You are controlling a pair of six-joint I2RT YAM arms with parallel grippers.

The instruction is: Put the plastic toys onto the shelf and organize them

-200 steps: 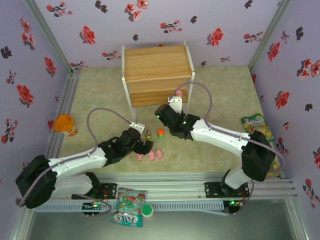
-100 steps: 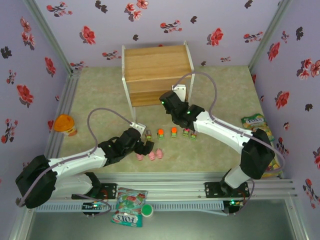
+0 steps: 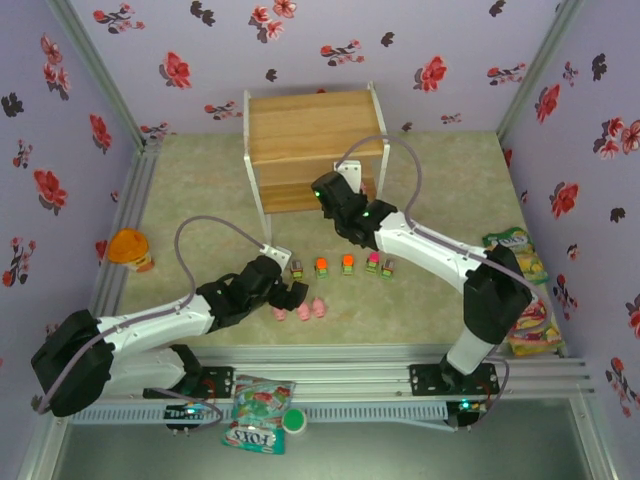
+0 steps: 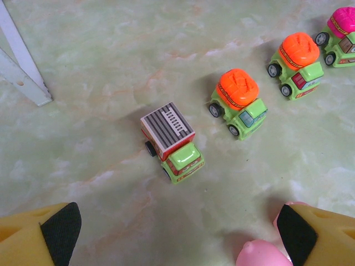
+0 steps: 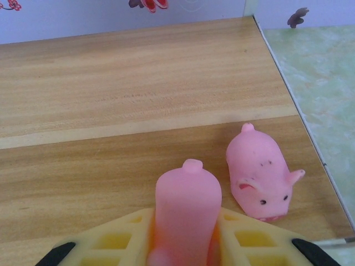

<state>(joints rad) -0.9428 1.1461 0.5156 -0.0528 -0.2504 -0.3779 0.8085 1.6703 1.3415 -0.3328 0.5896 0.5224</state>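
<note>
**Carrying a pig to the shelf while the cars wait in a row**

Standing by the table, I see the right gripper (image 5: 186, 239) starting to open around a pink pig (image 5: 187, 199), which pokes up between the yellow fingers. It hangs over the wooden boards of the shelf (image 5: 111, 100), just beside a second pig (image 5: 260, 174) that lies on the wood near the board's right edge. From the wrist view I cannot say for sure which tier that board is.

From above, the right arm reaches across to the shelf's front right corner (image 3: 375, 150), and its body hides part of the lower front.

The left gripper (image 4: 178, 230) hovers low over the green marbled tabletop (image 3: 200, 180) with its jaws spread wide and nothing between them. Just ahead of it sits a grey-topped car (image 4: 171, 141), then two orange-topped cars (image 4: 239, 102) (image 4: 297, 64) and a pink-topped car (image 4: 341, 30) cut off by the frame. Another pig (image 4: 260, 257) lies just beside the right fingertip. A white shelf leg (image 4: 22, 66) crosses the corner.

Three pigs (image 3: 303, 312) lie in a cluster near the left gripper (image 3: 290, 293).

An orange-lidded jar (image 3: 128, 247) stands well to the left. Candy bags lie at the near rail (image 3: 255, 410) and along the right wall (image 3: 515, 250).
</note>
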